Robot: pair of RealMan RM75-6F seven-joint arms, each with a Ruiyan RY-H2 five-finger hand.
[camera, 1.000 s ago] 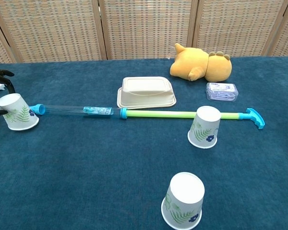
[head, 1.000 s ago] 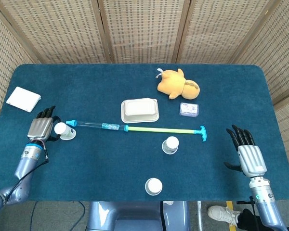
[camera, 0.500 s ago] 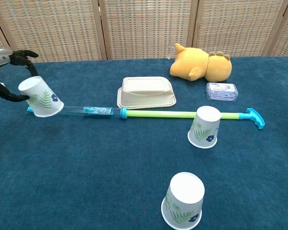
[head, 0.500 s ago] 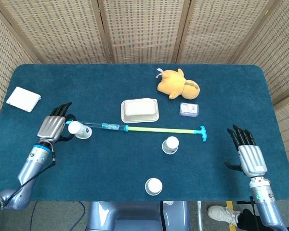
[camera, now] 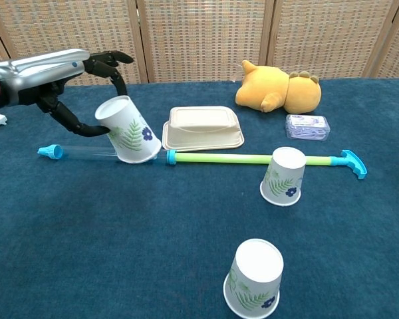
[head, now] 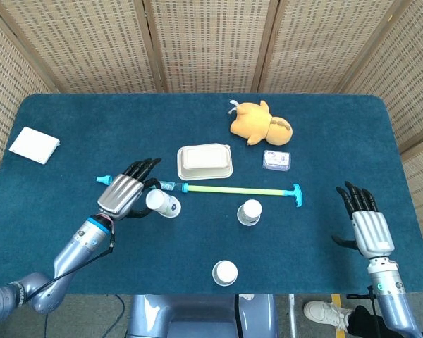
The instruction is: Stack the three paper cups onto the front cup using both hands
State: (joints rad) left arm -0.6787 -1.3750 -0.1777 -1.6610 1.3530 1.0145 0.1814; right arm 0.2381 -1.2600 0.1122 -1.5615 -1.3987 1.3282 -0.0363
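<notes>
Three white paper cups with a leaf print are in play. My left hand (head: 123, 195) (camera: 60, 73) grips one paper cup (head: 162, 204) (camera: 129, 129), upside down and tilted, lifted above the table left of centre. A second cup (head: 249, 212) (camera: 284, 175) stands upside down right of centre, just in front of a long rod. The front cup (head: 225, 272) (camera: 255, 278) stands upside down near the table's front edge. My right hand (head: 369, 227) is open at the table's right edge, seen only in the head view.
A long clear, green and blue rod (head: 229, 189) (camera: 219, 158) lies across the middle. Behind it sit a beige lidded box (head: 205, 161) (camera: 202, 127), a yellow plush toy (head: 260, 122) (camera: 279, 88) and a small packet (head: 276, 160) (camera: 307, 126). A white pad (head: 34, 145) lies at the far left.
My left hand has lifted its cup off the table at the far left and carried it rightward toward the centre, tilting it. The right hand has barely moved.
</notes>
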